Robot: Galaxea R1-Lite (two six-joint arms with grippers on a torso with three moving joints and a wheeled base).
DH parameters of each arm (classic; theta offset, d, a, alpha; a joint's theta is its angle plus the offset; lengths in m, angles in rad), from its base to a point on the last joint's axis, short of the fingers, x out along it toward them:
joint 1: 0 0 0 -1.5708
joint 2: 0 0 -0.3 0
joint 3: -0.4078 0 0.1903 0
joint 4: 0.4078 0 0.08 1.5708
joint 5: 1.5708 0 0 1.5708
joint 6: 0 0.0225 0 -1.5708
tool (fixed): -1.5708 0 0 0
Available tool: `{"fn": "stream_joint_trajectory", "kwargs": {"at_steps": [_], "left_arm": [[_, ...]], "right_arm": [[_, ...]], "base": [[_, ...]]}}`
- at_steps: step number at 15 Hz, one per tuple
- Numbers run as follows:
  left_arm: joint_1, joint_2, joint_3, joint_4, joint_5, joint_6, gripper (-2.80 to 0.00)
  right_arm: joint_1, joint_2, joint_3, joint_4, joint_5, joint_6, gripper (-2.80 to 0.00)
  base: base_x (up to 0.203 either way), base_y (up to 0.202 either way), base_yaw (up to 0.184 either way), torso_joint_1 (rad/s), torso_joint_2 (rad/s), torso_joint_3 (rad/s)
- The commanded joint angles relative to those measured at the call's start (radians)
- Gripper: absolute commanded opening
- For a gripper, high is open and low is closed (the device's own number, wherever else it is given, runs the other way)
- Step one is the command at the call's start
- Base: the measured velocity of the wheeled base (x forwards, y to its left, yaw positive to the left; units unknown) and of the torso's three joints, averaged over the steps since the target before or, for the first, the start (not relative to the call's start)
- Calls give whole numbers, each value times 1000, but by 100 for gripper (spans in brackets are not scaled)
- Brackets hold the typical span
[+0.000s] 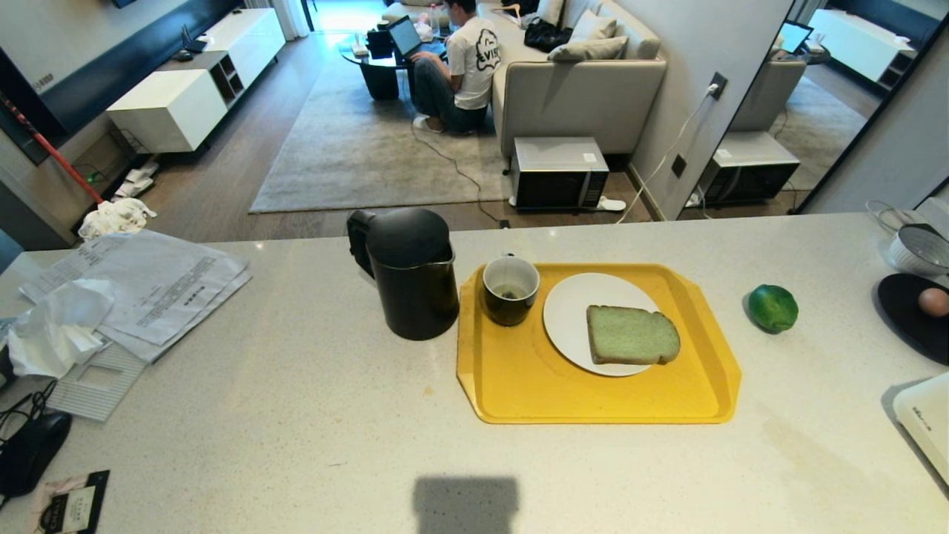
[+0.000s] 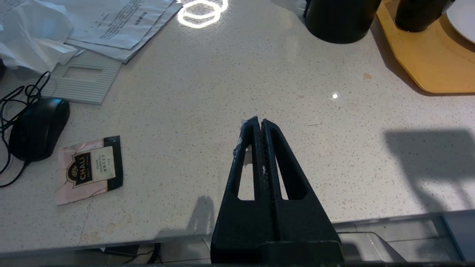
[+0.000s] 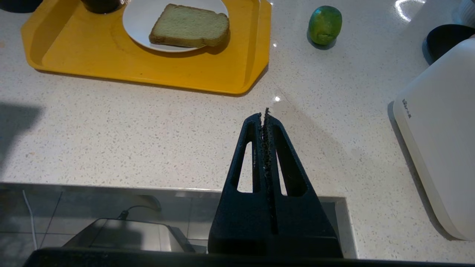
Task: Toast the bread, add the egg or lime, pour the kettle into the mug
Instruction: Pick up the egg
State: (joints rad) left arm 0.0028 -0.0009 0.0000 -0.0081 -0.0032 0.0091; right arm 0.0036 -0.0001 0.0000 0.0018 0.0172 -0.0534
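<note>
The bread [image 1: 632, 335] lies flat on a white plate [image 1: 571, 315] at the far right of the yellow tray [image 1: 519, 386], which sits near the middle of the desk [image 1: 296, 445]. Its long side runs roughly along the tray's length, crust toward the lime [image 1: 772, 308], which rests on the bare desk just off the tray's right edge. The mug [image 1: 510, 289] stands in the tray's far left corner, the black kettle [image 1: 410, 273] just beside the tray's left edge.

The right gripper [image 3: 264, 115] hangs over the near edge of the desk, fingers pressed together and empty; the bread lies ahead of it and to its left, well apart. The left gripper [image 2: 258, 124], likewise closed on nothing, faces bare desk nearer the kettle. I'd judge the right arm better placed for the bread.
</note>
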Motion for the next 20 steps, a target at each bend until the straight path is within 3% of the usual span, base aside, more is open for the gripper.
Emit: {"fn": "stream_joint_trajectory", "kwargs": {"at_steps": [1, 20], "left_arm": [[0, -1, 0, -1, 0, 0, -280], [0, -1, 0, -1, 0, 2, -280]], "right_arm": [[1, 0, 0, -1, 1, 0, -280], [0, 0, 2, 1, 1, -5, -280]], "base": [[0, 0, 0, 77, -123, -64], [0, 0, 0, 62, -112, -54]]}}
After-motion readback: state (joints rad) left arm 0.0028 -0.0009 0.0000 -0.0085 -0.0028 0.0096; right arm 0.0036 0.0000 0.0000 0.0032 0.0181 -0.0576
